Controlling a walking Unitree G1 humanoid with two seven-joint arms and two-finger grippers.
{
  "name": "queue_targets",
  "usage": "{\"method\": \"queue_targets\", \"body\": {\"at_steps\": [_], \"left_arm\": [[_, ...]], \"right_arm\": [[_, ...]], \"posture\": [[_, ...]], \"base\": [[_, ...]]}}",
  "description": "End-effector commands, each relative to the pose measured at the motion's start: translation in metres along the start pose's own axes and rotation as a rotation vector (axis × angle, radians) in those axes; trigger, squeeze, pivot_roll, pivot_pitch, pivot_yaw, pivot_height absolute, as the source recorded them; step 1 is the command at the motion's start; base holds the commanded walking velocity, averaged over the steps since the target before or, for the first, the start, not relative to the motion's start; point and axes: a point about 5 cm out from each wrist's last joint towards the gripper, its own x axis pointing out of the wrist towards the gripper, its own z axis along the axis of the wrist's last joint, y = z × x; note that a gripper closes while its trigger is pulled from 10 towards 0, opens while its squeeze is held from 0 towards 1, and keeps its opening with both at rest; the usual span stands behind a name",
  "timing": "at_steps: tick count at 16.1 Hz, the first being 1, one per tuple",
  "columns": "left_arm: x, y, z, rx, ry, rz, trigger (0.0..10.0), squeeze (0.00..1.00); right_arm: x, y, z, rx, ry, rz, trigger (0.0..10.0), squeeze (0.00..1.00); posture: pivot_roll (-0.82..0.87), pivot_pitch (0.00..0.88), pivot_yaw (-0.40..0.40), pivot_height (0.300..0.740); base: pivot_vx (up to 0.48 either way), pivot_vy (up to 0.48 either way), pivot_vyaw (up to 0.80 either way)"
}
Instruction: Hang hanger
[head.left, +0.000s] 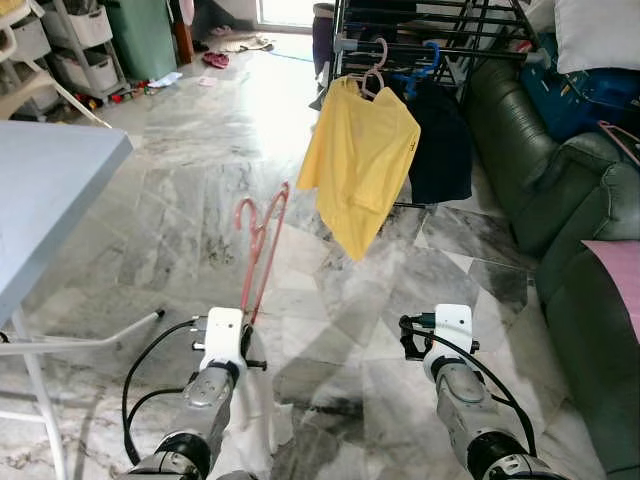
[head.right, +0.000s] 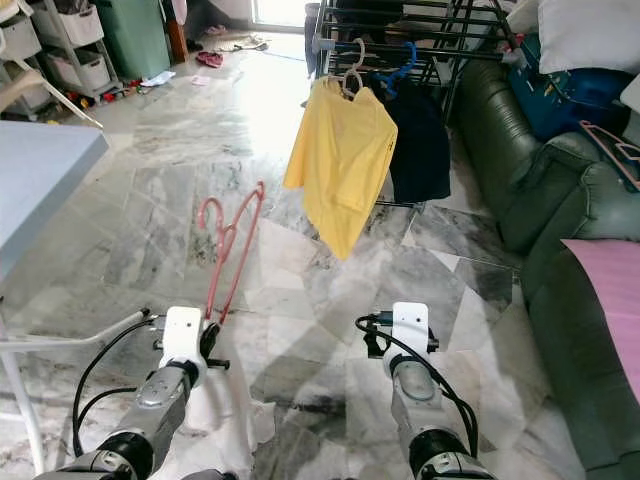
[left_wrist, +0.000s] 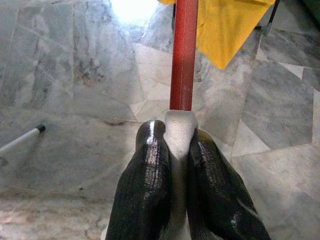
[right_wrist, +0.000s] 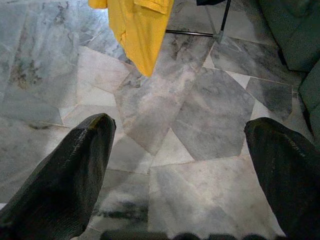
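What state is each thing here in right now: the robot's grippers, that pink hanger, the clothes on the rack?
Left gripper: shut on the pink hanger.
Right gripper: open, holding nothing.
Pink hanger: held up, hook topmost, not yet hung.
Yellow shirt: hanging on the drying rack.
Dark garment: hanging behind it.

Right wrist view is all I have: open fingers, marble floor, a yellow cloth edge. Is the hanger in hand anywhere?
Observer: Yes. The left end effector is shut on the pink hanger, hook end pointing up and forward.
Operator: What is that yellow cloth?
Observer: A yellow shirt hanging from the black drying rack.
Operator: Anything else on that rack?
Observer: A dark garment on a blue hanger, beside the shirt.
Operator: What lies right of the rack?
Observer: A dark green sofa.
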Motion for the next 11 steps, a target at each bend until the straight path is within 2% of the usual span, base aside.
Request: {"method": "queue_targets", "body": {"at_steps": [1, 7, 11], "left_arm": [[0.003, 0.001, 0.007, 0.011, -0.019, -0.01, 10.0, 0.0], [-0.002, 0.007, -0.001, -0.003, -0.002, -0.012, 10.0, 0.0], [-0.003, 0.006, -0.004, 0.018, 0.005, -0.02, 10.0, 0.0]], "right_arm": [[0.001, 0.0, 0.003, 0.004, -0.013, -0.006, 10.0, 0.0], [-0.002, 0.009, -0.001, 0.005, -0.019, 0.012, 10.0, 0.0], [-0.004, 0.007, -0.007, 0.02, 0.007, 0.008, 10.0, 0.0]], "posture": [[-0.04, 0.003, -0.029, 0.74], [-0.06, 0.058, -0.01, 0.74], [-0.06, 0.082, -0.006, 0.74]], "base": [[0.0, 0.0, 0.0], [0.0, 0.0, 0.0], [0.0, 0.0, 0.0]]}}
